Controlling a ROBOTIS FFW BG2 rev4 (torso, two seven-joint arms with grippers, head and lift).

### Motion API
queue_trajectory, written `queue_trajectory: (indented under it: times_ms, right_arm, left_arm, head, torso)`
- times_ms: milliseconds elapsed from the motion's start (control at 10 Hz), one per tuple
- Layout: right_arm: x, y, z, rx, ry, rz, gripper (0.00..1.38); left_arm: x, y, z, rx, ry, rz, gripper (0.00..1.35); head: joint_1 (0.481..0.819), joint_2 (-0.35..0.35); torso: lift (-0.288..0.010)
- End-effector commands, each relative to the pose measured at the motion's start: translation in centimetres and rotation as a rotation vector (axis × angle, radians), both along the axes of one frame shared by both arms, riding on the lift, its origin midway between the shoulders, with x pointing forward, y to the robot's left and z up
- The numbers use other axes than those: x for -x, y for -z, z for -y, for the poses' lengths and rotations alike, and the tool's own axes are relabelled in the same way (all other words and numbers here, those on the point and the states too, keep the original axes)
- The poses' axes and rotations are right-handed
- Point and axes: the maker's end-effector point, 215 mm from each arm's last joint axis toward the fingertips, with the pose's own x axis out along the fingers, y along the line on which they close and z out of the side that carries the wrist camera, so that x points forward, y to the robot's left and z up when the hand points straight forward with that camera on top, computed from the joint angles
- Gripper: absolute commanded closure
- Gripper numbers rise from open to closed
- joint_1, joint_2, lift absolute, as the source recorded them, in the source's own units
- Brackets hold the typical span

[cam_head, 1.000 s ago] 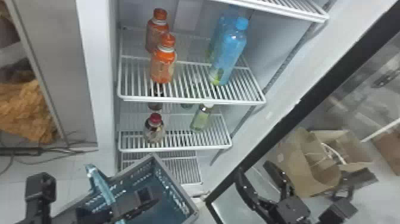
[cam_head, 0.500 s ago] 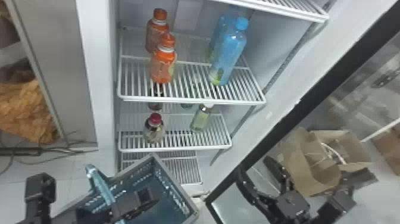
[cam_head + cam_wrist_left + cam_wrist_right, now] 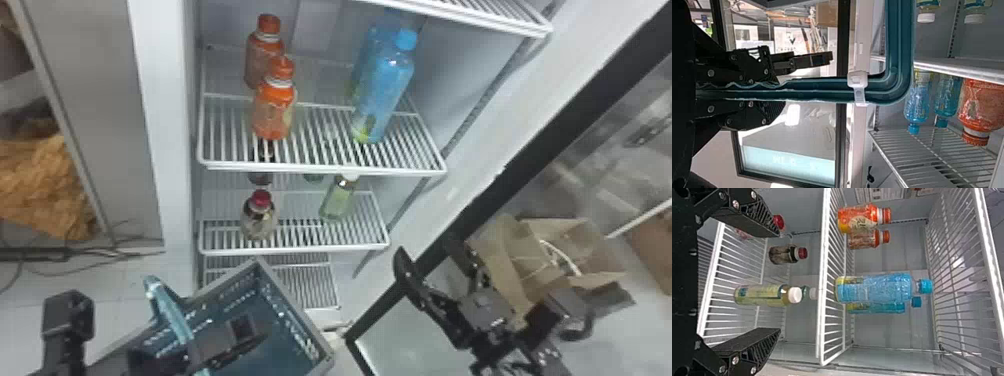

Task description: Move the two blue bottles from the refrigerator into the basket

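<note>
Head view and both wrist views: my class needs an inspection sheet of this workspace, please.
Surface: white wire shelf, bearing the job's bottles.
Job's things: two blue bottles, upright, one behind the other; basket in front of the refrigerator.
Clutter: two orange bottles on the same shelf; green bottle and red-capped bottle on the shelf below.
Grippers: left tool shut on the basket's handle; right tool open.
Cables: dark, across the floor at left.
Surroundings: cardboard box at right; refrigerator door open.

Pale floor point(image 3: 122, 320), dark cables point(image 3: 60, 273), grey upright panel point(image 3: 95, 90), crumpled tan material point(image 3: 42, 185), open cardboard box point(image 3: 510, 262)
</note>
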Motion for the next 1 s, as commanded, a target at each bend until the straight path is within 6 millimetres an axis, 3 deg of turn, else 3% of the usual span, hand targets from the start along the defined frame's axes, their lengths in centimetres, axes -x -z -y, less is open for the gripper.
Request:
queue_trajectory:
  times_ms: [0,900]
  right_arm:
    - [-1.5,0.0,0.0,-0.014,0.006,0.018,0.22]
    - [-11.1,-4.4,-1.5,-0.054,-0.016,0.097,0.22]
  left_arm:
    - [-0.1,0.0,0.0,0.001,-0.003,-0.001,1.20]
    - [-0.2,-0.1,0.0,0.003,-0.003,0.004,1.20]
  head:
    - [0.695,-0.350]
    - [0.695,-0.350]
  torso:
    - [-0.010]
    - [-0.010]
